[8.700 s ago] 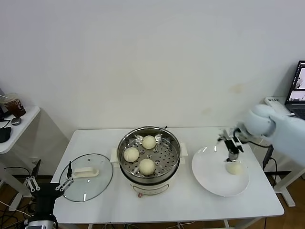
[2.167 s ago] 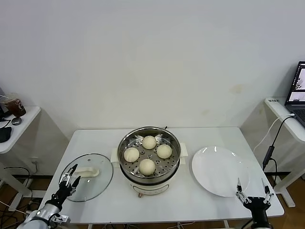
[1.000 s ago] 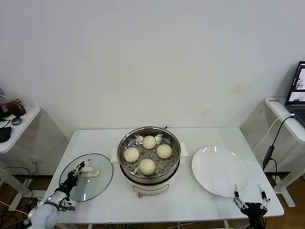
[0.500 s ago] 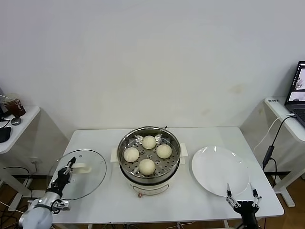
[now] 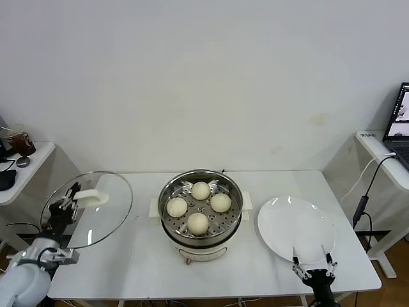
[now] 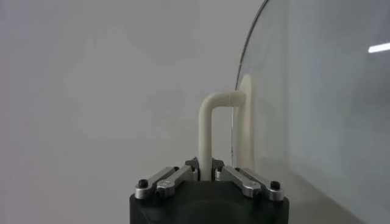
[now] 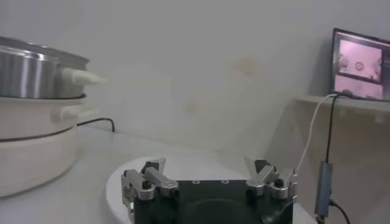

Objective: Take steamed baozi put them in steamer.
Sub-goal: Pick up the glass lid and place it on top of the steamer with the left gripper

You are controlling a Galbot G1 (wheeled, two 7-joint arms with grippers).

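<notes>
Lifted off the table since earlier, the glass lid (image 5: 89, 211) hangs tilted from the left gripper (image 5: 69, 199), clamped on its white handle (image 6: 210, 125). Four buns (image 5: 197, 222) sit in the steamer (image 5: 200, 211) beside it; carry level, lower centred. Right gripper (image 5: 311, 270) waits spread wide by the plate (image 5: 295, 227).

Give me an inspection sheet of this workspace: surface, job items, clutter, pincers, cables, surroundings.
Surface: white table, plate bare.
Job items: four baozi in the steamer.
Clutter: nothing seen.
Pincers: left pincer shut on the glass lid's handle, lid lifted off the table at its left end; right pincer open, low at the table's front edge by the plate.
Cables: white cable hanging from the right side shelf.
Surroundings: laptop at right, cup on left side table.
</notes>
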